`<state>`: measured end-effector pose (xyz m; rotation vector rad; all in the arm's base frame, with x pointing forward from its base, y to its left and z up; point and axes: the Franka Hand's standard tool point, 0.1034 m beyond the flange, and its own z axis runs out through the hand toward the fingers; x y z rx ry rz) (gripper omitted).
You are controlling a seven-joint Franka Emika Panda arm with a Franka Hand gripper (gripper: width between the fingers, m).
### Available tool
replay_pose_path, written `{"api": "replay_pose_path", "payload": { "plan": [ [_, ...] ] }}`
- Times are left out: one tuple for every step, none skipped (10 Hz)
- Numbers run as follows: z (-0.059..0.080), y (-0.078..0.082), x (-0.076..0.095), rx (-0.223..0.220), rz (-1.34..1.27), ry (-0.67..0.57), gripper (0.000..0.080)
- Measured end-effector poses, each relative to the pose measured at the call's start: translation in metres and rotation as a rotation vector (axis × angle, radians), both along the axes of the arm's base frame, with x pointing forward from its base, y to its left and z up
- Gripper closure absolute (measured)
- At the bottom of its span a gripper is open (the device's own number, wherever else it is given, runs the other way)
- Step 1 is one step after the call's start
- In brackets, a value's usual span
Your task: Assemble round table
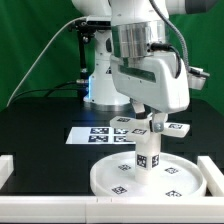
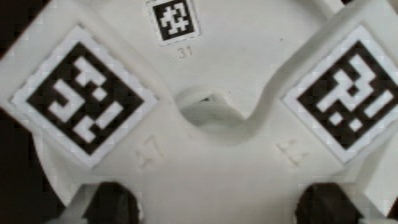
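The large round disc [image 1: 120,180] lies flat near the table's front, with small tags inside its rim. The short leg [image 1: 147,155] stands upright at its middle. The white foot piece [image 1: 152,127] sits on top of the leg. In the wrist view the foot piece [image 2: 210,150] fills the picture, with a notch between its arms and large tags on either side. My gripper [image 1: 150,126] is straight above the leg. Its dark fingertips [image 2: 118,200] stand wide apart, each against a side of the foot piece, with no gap showing.
The marker board [image 1: 95,133] lies flat on the black table behind the disc. The arm's base [image 1: 100,88] stands at the back. White rails run along the table's front left [image 1: 8,170] and front right [image 1: 212,170].
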<state>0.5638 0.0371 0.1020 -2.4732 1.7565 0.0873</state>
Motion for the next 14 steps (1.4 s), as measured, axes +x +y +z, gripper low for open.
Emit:
{"api": "replay_pose_path", "payload": {
  "plan": [
    [0.0,0.0,0.0,-0.001,0.018,-0.002,0.0361],
    [0.0,0.0,0.0,-0.001,0.043,-0.005,0.0254],
    [0.0,0.0,0.0,-0.001,0.043,-0.005,0.0182],
    [0.005,0.001,0.0,-0.004,0.131,-0.01,0.0182],
    [0.016,0.003,0.001,0.001,0.241,-0.023,0.0156],
    [0.026,0.002,0.003,0.008,0.37,-0.042,0.0151],
    [0.03,0.003,0.004,0.008,0.426,-0.055,0.0151],
    [0.03,0.004,0.004,-0.003,0.636,-0.077,0.015],
    [0.029,0.004,0.004,-0.007,0.739,-0.092,0.015],
    [0.029,0.003,0.004,-0.008,0.799,-0.099,0.015],
    [0.029,0.003,0.004,-0.008,0.806,-0.1,0.015],
    [0.029,0.003,0.004,-0.008,0.81,-0.1,0.015],
    [0.029,0.003,0.004,-0.008,0.838,-0.104,0.015],
    [0.028,0.003,0.004,-0.011,0.949,-0.116,0.015]
  ]
}}
